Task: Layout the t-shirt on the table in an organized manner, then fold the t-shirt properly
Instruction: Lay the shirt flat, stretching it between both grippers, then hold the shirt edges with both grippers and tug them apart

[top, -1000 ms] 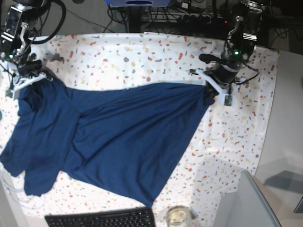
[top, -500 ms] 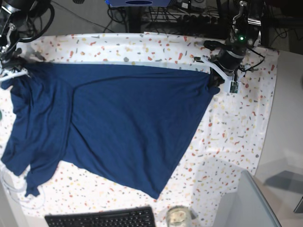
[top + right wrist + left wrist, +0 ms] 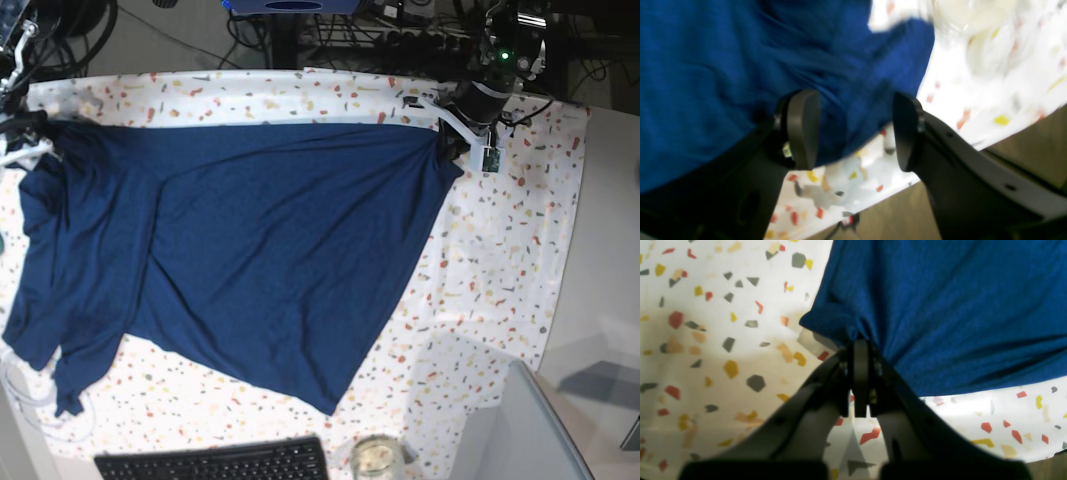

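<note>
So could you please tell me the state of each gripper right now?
Left gripper: shut on the shirt.
Right gripper: open, shirt below the jaws.

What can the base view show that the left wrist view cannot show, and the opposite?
Only the base view shows the whole spread dark navy-blue knit t-shirt, a black keyboard and a glass jar. Only the left wrist view shows the left gripper shut, pinching the t-shirt's bunched edge. Both show the white speckled table.
</note>
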